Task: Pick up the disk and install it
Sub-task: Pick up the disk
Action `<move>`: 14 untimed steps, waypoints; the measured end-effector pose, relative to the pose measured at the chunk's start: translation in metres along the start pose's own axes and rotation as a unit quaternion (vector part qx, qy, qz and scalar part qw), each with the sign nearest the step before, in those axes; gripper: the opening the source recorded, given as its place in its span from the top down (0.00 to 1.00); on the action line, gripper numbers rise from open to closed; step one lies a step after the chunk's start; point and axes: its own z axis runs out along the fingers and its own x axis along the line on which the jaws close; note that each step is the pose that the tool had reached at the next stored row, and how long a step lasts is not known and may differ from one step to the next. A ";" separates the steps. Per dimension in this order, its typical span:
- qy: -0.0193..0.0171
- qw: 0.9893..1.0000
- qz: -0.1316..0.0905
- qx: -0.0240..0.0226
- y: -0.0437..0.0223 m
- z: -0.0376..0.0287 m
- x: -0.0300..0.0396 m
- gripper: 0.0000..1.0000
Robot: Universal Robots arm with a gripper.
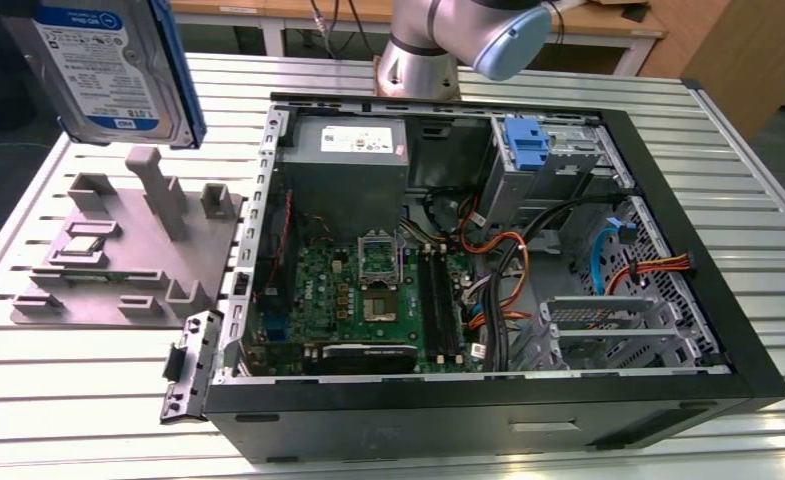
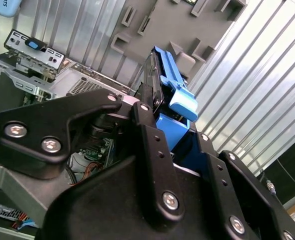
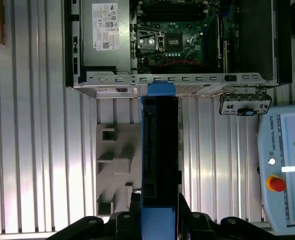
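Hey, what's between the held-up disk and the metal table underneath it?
The grey fixture plate with its upright posts, resting on the slatted table. The disk hangs above it, as the exterior view shows.

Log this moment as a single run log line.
gripper: shut on disk | disk: held above grey fixture, outside computer case | install: not yet done

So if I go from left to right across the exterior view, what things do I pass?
Silver rectangular disk in its blue plastic frame → grey metal power supply box → blue plastic bracket → orange and red cable bundle.
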 end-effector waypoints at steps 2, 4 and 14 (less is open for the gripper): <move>0.000 1.000 0.000 0.000 0.0004 0.0005 -0.0018 0.64; 0.000 1.000 -0.001 0.000 0.0021 0.0007 -0.0020 0.64; 0.006 1.000 -0.003 0.000 0.0105 0.0020 -0.0093 0.64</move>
